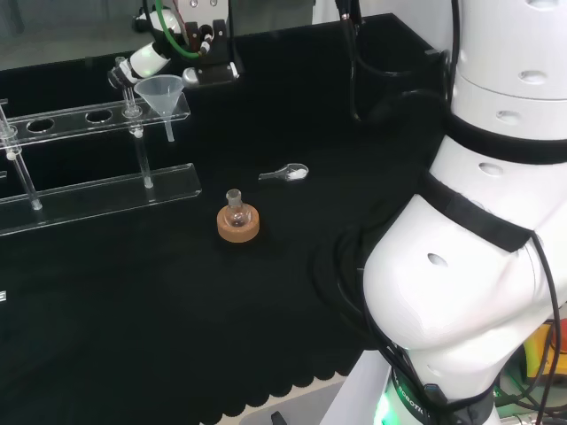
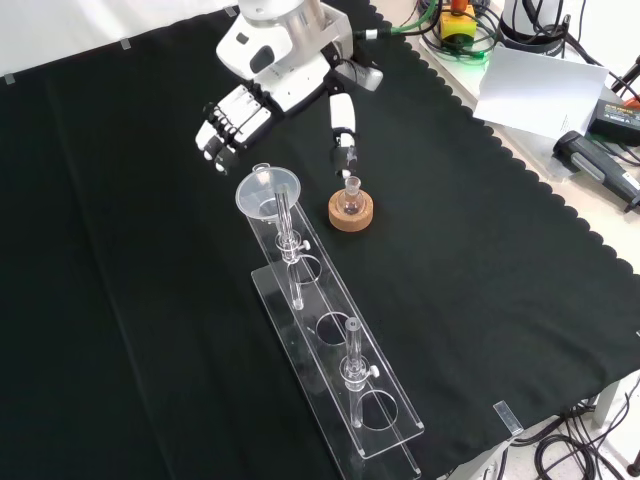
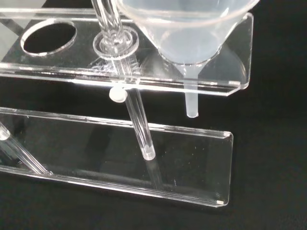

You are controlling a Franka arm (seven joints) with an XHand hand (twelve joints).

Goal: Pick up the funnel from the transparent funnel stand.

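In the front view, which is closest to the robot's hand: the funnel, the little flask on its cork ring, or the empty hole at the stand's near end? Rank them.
From the hand:
1. Funnel, just below it, in the stand's far end.
2. Flask on cork ring, lower right.
3. Empty hole, stand's near end, farthest.

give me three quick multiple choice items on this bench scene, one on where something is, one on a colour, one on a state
1. Where does the clear plastic funnel sit?
A. in the end hole of the transparent funnel stand
B. flat on the black cloth
C. on the cork ring

2. What colour is the ring stand under the small glass flask?
A. red
B. tan cork
C. blue

3. How is the black and white hand?
A. curled round the funnel
B. open, off the funnel
C. pinching the flask

1 A: its stem hangs through the top plate.
2 B: the ring is tan.
3 B: the front view shows its fingers apart from the funnel.
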